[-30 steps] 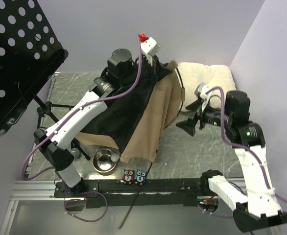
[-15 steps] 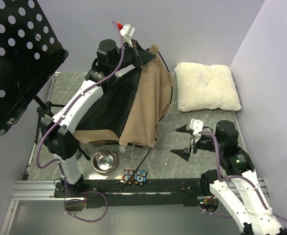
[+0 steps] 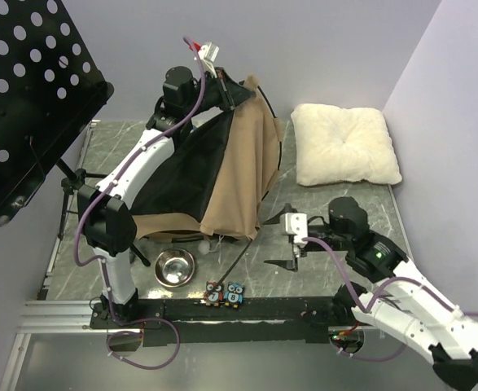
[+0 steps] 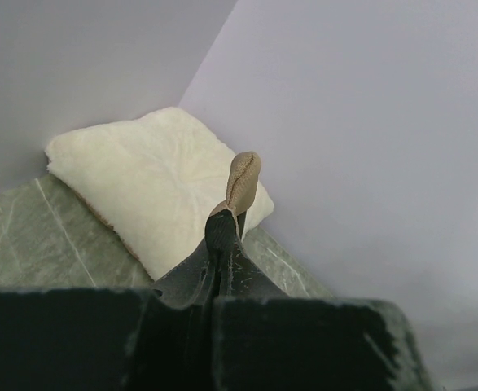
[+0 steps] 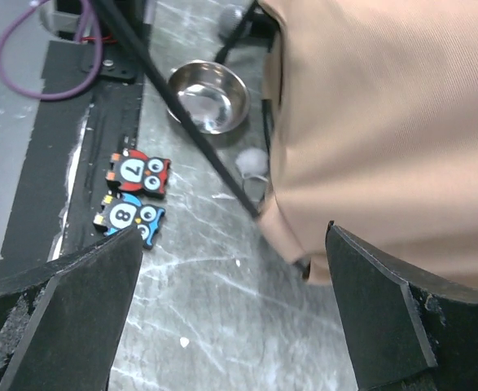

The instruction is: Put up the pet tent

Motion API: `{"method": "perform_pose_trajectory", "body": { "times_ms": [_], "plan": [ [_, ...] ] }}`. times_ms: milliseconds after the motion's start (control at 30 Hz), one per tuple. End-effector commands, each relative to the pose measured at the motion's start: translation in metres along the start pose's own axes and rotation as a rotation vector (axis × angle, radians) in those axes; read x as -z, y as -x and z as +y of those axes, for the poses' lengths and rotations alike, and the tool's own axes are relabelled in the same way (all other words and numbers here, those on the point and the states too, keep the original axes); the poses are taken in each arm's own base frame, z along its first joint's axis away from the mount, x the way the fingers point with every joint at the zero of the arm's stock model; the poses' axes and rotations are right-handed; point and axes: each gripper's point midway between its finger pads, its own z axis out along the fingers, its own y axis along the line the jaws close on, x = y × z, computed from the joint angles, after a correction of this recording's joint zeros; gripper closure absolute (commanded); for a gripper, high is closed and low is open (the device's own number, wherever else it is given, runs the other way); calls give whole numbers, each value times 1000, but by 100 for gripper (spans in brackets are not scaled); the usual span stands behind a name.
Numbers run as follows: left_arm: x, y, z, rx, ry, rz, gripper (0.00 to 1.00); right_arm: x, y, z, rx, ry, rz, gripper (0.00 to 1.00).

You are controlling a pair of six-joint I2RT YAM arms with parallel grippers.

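The pet tent (image 3: pixel 240 175) stands half raised in the top view, tan fabric to the right and black panel (image 3: pixel 177 175) to the left. My left gripper (image 3: pixel 237 91) is shut on its top tip, high at the back; the left wrist view shows the fingers (image 4: pixel 222 232) pinching a tan fabric tip (image 4: pixel 243 181). A thin black pole (image 3: pixel 240 259) slants out from the tent's lower right corner. My right gripper (image 3: pixel 291 246) is open and empty, well above the table, just right of that corner. In the right wrist view (image 5: pixel 232 238) it faces the tan fabric (image 5: pixel 385 122), the pole (image 5: pixel 194 134) and the white pom-pom (image 5: pixel 253 163).
A white cushion (image 3: pixel 344 145) lies at the back right. A steel bowl (image 3: pixel 174 267) sits by the tent's front edge, with two owl number tokens (image 3: pixel 224 293) on the front rail. A black perforated music stand (image 3: pixel 27 98) overhangs the left side.
My right gripper has swung from beside the cushion down and left to the tent's lower right corner. My left gripper has pulled the tent top down and a little left.
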Motion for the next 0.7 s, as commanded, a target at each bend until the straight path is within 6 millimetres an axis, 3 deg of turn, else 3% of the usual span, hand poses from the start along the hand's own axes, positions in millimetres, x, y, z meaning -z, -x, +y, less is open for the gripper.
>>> {"method": "perform_pose_trajectory", "body": {
  "times_ms": [0,133,267,467,667],
  "plan": [
    [-1,7,-16,-4,-60,-20,99,-8,46,-12,148,-1,-77,1],
    [-2,3,-12,1,-53,-15,99,-18,73,-17,141,14,-118,3],
    [-3,2,-6,-6,-30,-16,99,-21,101,-10,93,60,-174,8],
    [-6,-5,7,6,4,-7,99,-20,116,4,53,116,-216,23],
    [-7,-5,16,19,25,-7,99,-14,115,25,69,210,-203,5]
  ]
}}
